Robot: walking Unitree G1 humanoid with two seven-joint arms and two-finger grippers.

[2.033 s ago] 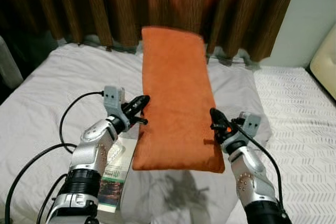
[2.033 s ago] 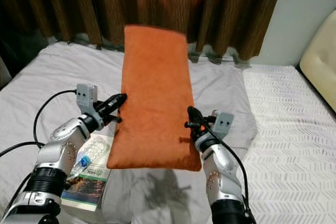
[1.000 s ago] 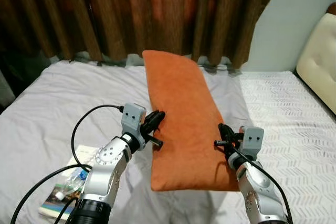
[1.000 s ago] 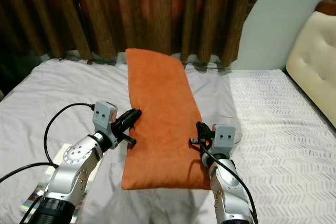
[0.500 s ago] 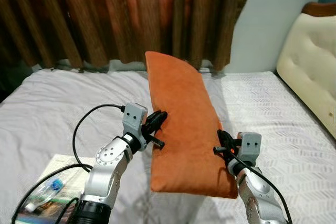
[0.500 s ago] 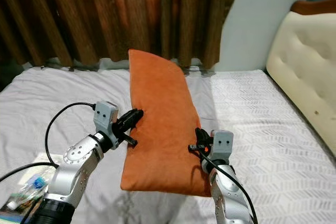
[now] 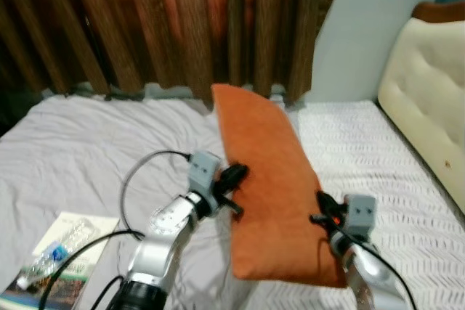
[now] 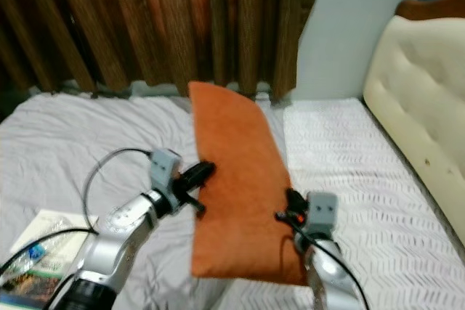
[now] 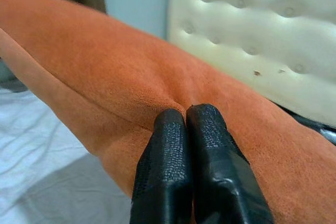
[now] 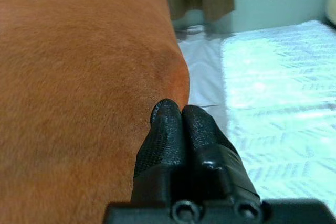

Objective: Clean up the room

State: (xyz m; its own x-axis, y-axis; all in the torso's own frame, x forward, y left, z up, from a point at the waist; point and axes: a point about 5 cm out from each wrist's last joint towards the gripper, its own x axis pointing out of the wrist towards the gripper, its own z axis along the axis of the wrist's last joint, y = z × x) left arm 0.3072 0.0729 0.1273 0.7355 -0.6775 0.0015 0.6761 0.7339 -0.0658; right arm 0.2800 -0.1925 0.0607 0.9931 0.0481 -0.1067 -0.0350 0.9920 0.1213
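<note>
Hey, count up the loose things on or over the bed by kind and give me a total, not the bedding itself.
Orange pillow, held up between the left gripper and right gripper: 1
Book or magazine on the grey sheet: 1
Plastic bottle lying on that book: 1
Total: 3

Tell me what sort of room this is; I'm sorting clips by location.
Most likely a bedroom: a bed with grey sheets, a cream tufted headboard, and brown curtains behind.
</note>
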